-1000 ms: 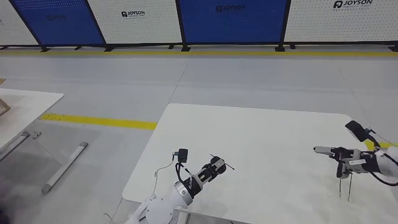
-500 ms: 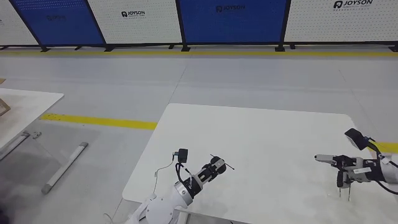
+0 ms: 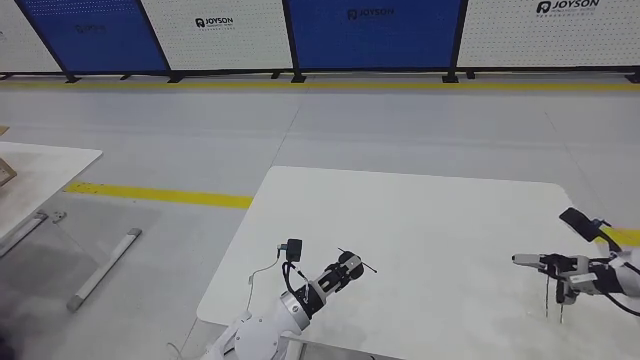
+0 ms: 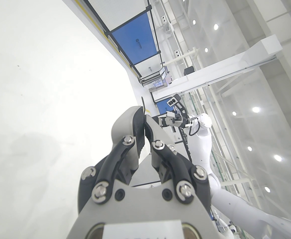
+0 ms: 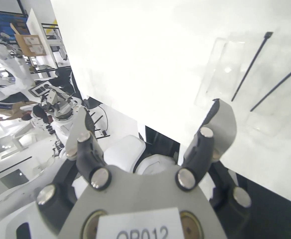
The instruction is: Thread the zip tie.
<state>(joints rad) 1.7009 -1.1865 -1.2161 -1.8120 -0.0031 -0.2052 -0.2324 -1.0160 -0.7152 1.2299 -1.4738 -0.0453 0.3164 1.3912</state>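
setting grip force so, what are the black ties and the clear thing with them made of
Black ties: thin, matte black strips, one with a small square head; likely nylon-type plastic.
Clear thing: see-through with glossy glints, probably thin clear plastic; rigid tray or soft sleeve, I cannot tell.

Blue and white panels (image 3: 375, 15), grey floor (image 3: 300, 125), yellow line (image 3: 160, 195), white table (image 3: 420, 210)

White table (image 3: 400, 230). Clear plastic tray (image 5: 216, 75) lies flat on it near right front corner. Two black zip ties (image 5: 251, 67) in tray, side by side, not touching.
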